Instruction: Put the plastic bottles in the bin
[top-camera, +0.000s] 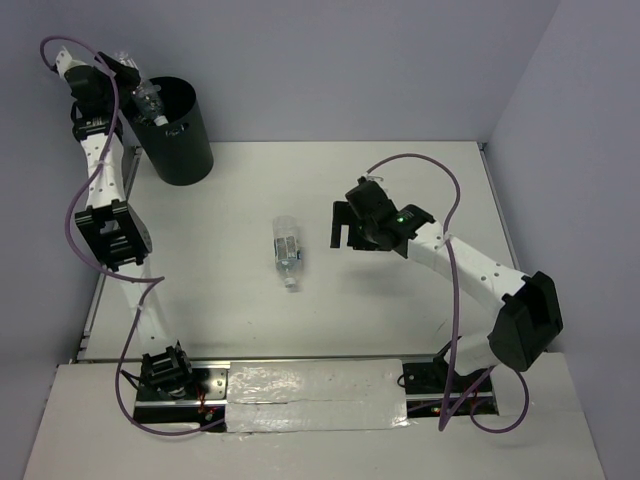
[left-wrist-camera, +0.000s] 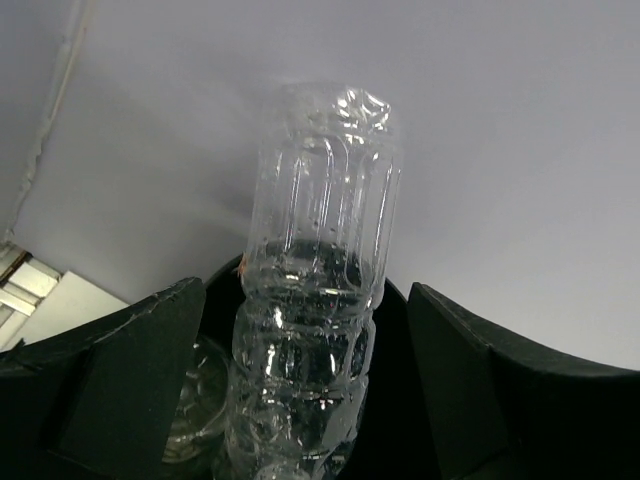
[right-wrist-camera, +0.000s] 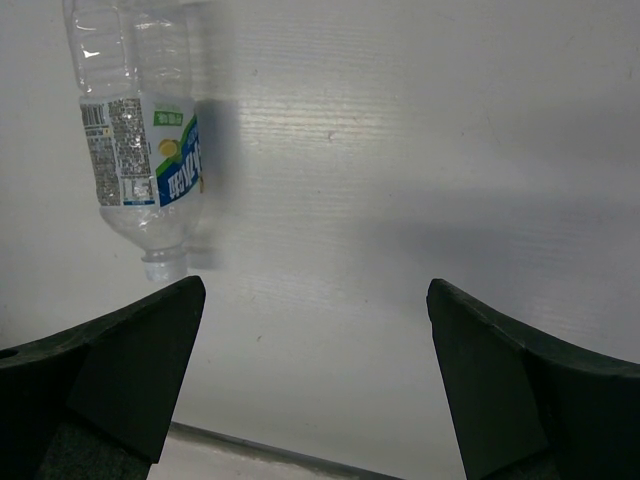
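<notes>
The black bin (top-camera: 185, 150) stands at the table's far left. My left gripper (top-camera: 128, 68) hovers over its rim, jaws open. A clear plastic bottle (top-camera: 148, 100) hangs between them, tipped into the bin. In the left wrist view this bottle (left-wrist-camera: 315, 280) has a gap to each finger, and a second clear bottle (left-wrist-camera: 195, 400) lies in the bin below. A third bottle with a bluish label (top-camera: 287, 252) lies on the table's middle. My right gripper (top-camera: 345, 225) is open and empty, just right of it. In the right wrist view (right-wrist-camera: 315, 290) that bottle (right-wrist-camera: 145, 150) lies at upper left.
The white table (top-camera: 400, 180) is walled by a grey backdrop behind and at the right. A taped strip (top-camera: 320, 395) runs along the near edge between the arm bases. The bin stands close to the left arm's upper links.
</notes>
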